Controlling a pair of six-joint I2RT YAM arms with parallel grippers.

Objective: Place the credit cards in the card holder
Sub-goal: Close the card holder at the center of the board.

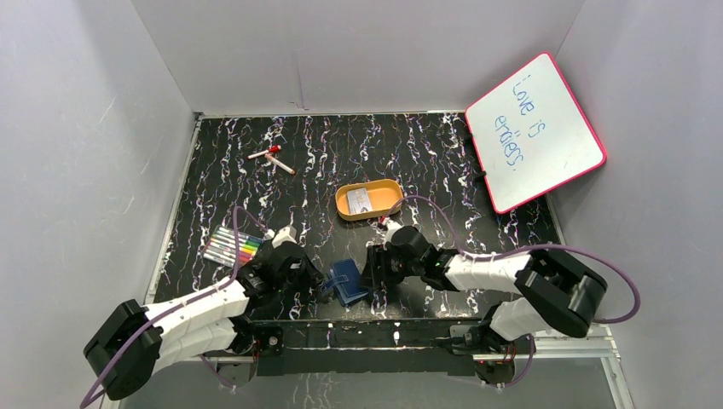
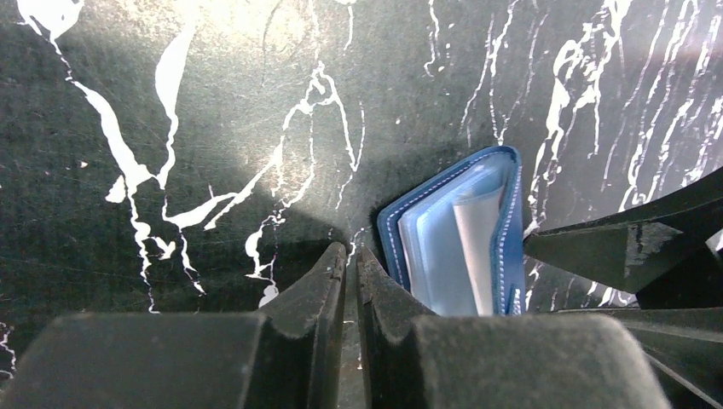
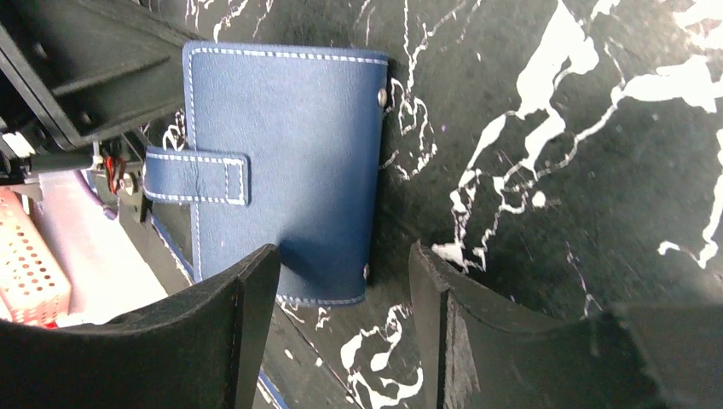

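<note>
Nearest the arm bases, the wallet [image 1: 348, 282] sits on the desk [image 1: 426, 153] between the two pincers, ajar like a book (lighter blue inside, with a pale sheet tucked in that may be a card or a pocket, I cannot tell which). The left pincer [image 2: 351, 254] is clenched, its tips almost meeting with nothing visible between them, just beside the wallet's open edge. The right pincer [image 3: 341, 256] is released, jaws wide apart at one end of the wallet's outer face, which shows the snap tab [image 3: 196, 177]. Farther out on the left lies a pack of markers [image 1: 232, 247]. Beyond the wallet, the orange tray [image 1: 394, 201] holds a pale card [image 1: 361, 200]. Farther still lie two pens [image 1: 273, 158], and a whiteboard [image 1: 533, 132] leans at the far right corner
</note>
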